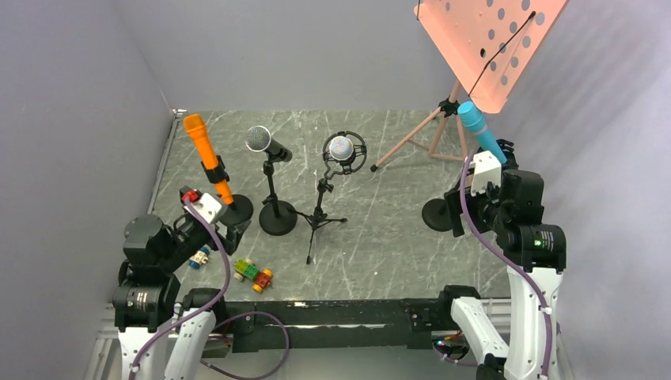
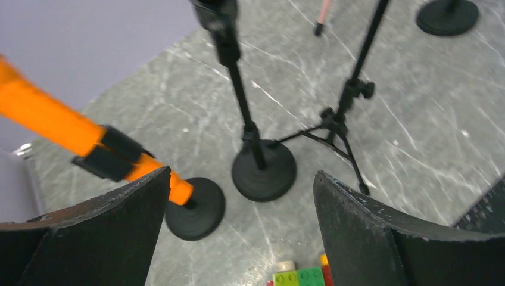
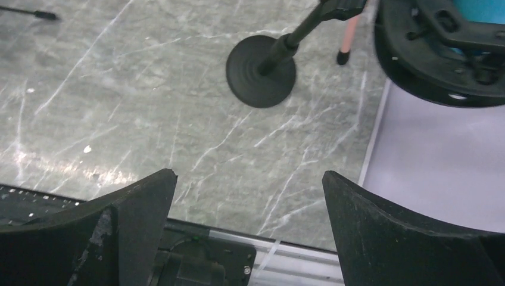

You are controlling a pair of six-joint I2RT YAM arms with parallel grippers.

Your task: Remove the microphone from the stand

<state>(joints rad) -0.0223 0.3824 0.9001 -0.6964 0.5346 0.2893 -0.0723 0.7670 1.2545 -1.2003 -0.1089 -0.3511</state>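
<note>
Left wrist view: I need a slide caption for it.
Open left gripper faces the orange mic in its clip, with a black stand and a tripod behind.

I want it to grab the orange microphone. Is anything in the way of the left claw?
Nothing visible is. The open left gripper is close beside the orange microphone, with no object between them.

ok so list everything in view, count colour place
orange microphone: 1, orange, left
silver microphone: 1, black and silver, centre-left
studio microphone: 1, black and silver, centre
blue microphone: 1, blue, right
round stands: 3, black, holding orange, silver, blue microphones
tripod: 1, black, holding studio microphone
music stand: 1, pink, back right
toy bricks: several, mixed colours, front left
table: 1, grey marble, underneath
left hand: 1, black, open, by orange microphone
right hand: 1, black, open, by blue microphone
</note>
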